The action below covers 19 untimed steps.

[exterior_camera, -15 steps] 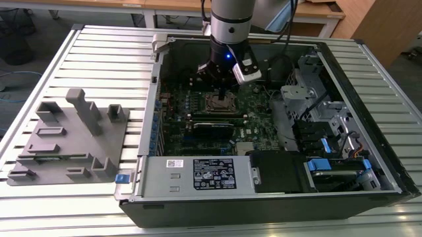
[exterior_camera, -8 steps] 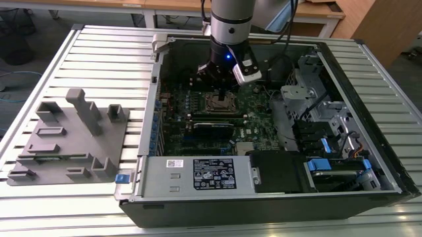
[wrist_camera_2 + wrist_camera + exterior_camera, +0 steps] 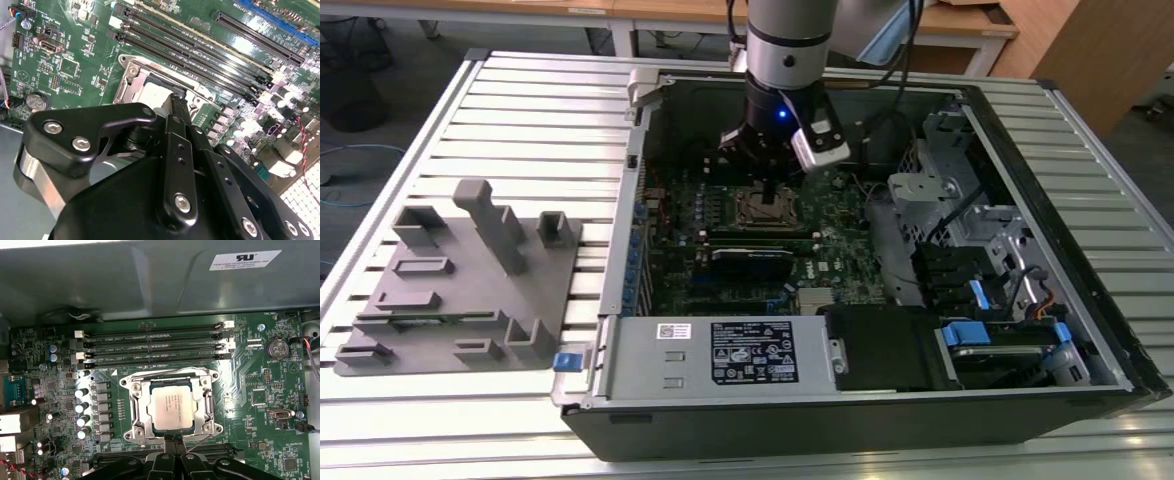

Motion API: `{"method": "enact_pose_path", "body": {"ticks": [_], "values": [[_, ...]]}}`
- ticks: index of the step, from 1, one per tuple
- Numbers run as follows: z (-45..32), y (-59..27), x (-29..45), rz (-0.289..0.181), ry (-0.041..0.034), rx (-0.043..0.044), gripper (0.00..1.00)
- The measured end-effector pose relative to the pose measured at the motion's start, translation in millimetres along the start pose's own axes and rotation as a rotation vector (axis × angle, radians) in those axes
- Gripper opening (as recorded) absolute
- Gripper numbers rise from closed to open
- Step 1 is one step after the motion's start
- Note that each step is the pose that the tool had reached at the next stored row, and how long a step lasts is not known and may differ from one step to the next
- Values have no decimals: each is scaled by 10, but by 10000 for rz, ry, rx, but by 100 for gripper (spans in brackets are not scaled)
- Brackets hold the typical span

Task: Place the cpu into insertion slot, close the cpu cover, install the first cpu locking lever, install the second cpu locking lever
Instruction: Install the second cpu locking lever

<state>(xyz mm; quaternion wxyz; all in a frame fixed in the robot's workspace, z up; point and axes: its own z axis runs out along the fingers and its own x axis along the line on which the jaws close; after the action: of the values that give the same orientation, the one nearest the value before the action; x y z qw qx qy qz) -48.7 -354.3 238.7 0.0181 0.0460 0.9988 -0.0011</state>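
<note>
The cpu sits flat in the insertion slot mid-motherboard, just beside the RAM slots; the cpu cover looks down over its edges. Gripper fingers are pressed together, tips at the socket's edge opposite the RAM, by a thin lever wire; contact unclear. Judging: chip is light, rigid, fragile underneath, so hold by edges only; lever is a springy, thin, slippery wire. PC case lies open on a slatted bench, w/ tight room btw case walls
</note>
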Motion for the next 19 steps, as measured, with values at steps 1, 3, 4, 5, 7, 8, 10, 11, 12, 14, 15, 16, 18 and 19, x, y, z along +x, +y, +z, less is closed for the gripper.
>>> {"method": "enact_pose_path", "body": {"ticks": [1,3,4,5,7,8,10,11,12,14,15,16,18,19], "values": [[0,-7,0,1,0,-1,11],[0,-25,-2,2,0,0,11],[0,-37,-3,2,0,1,11],[0,-50,-4,2,-1,-1,11],[1,-77,-7,2,-1,-2,11],[1,-90,-8,2,-1,-1,11],[1,-115,-10,2,-1,0,11],[1,-125,-11,2,0,0,11],[1,-132,-12,2,-1,-1,11],[1,-137,-12,3,-1,-1,11],[1,-137,-11,3,-1,-2,11],[1,-138,-6,2,-1,-1,11],[0,-142,17,2,-5,0,11],[-1,-144,33,2,-10,-1,11]]}}
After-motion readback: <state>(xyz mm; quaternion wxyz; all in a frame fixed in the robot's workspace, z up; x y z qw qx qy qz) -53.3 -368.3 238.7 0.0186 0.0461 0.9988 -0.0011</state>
